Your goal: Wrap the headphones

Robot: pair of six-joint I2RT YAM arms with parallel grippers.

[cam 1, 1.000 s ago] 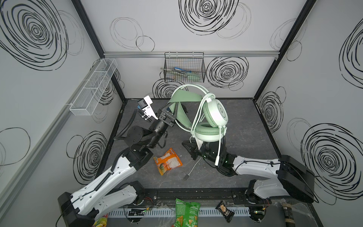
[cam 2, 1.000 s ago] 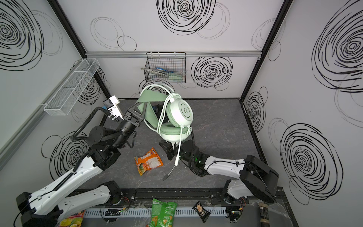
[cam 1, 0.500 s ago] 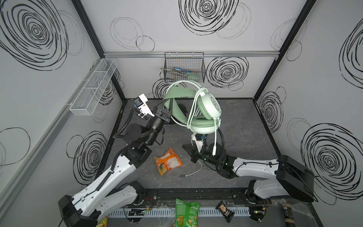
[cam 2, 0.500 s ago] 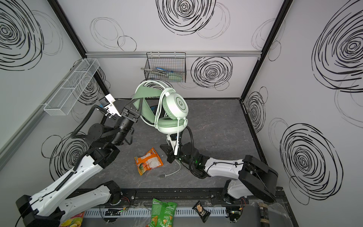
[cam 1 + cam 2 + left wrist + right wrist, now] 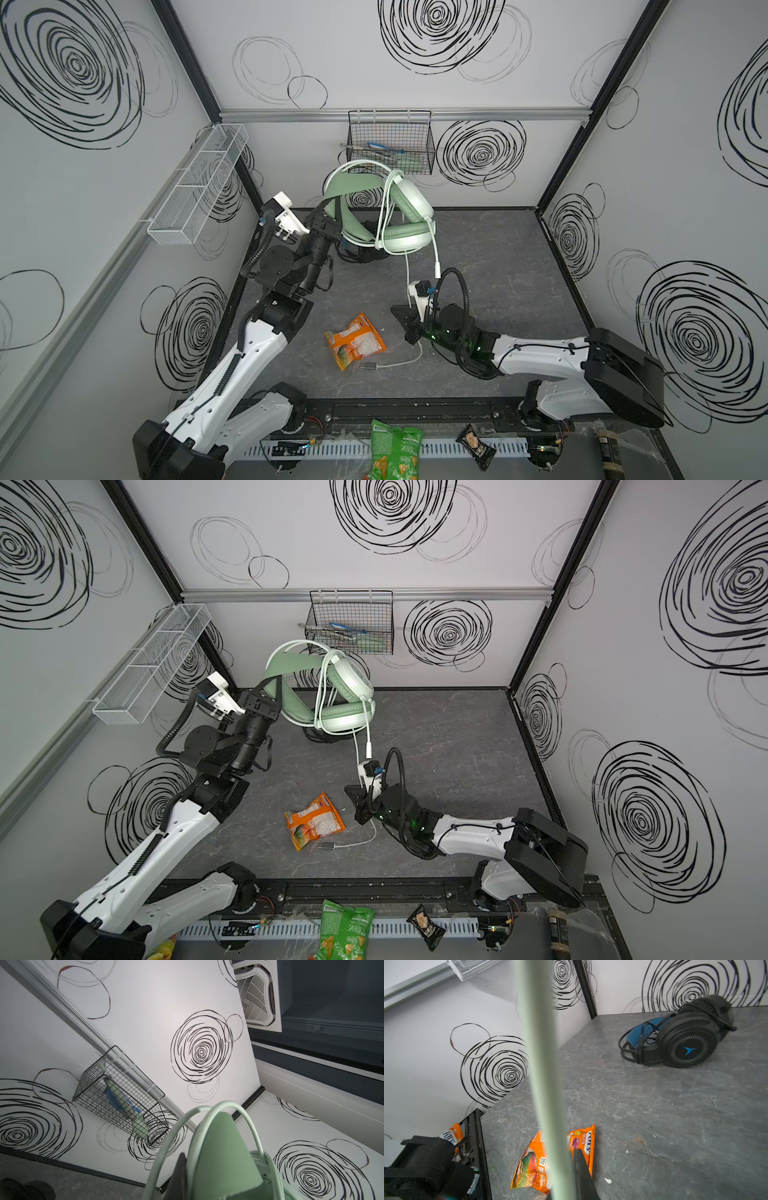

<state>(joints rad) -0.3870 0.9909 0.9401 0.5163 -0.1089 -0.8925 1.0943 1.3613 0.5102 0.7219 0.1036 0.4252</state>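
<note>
Swung leftward, mint headset [image 5: 411, 203] hangs headband-up; cable [image 5: 546, 1084] runs straight down.

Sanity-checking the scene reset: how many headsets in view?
2. Mint-green headset aloft in the left gripper at the back, cable in the right gripper; black headset on the table beneath it. No others.

Left arm [image 5: 249, 353] and right arm [image 5: 540, 357] clad in white shells with black joints, black ribbed hoses [image 5: 259, 249] looped behind the black left tool [image 5: 327, 210] and right tool [image 5: 401, 312], white camera blocks [image 5: 286, 216] mounted beside them, green lights [image 5: 434, 334] lit behind the latter.
</note>
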